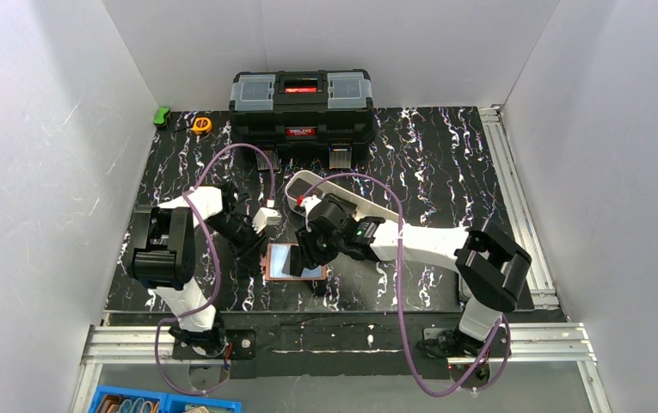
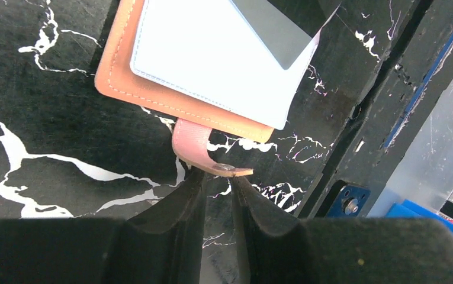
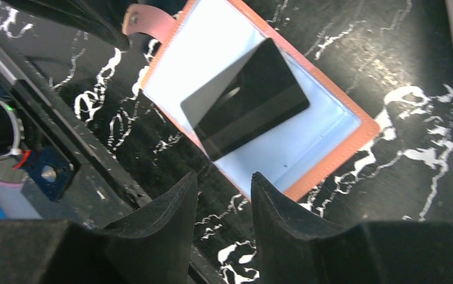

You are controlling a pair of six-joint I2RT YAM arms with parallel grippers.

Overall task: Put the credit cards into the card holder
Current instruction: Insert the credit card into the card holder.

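- The top view shows the card holder [image 1: 283,259] lying open on the black marbled table [image 1: 445,163], with both arms meeting over it. The right arm hides the holder's right part.
- Only the left wrist view shows the left gripper [image 2: 217,177] clearly. Its jaws stand a narrow gap apart at the holder's curled snap tab [image 2: 197,145]; whether they pinch it I cannot tell.
- The right wrist view shows the right gripper [image 3: 224,180], jaws apart with nothing between, just beside the holder's edge.
- A dark glossy card [image 3: 247,103] lies askew on the holder's pale lining; whether it is tucked in I cannot tell.
- Behind the holder are a white tray [image 1: 304,179] and, farther back, a black toolbox [image 1: 301,107], with an orange tape measure [image 1: 202,125] to the toolbox's left.
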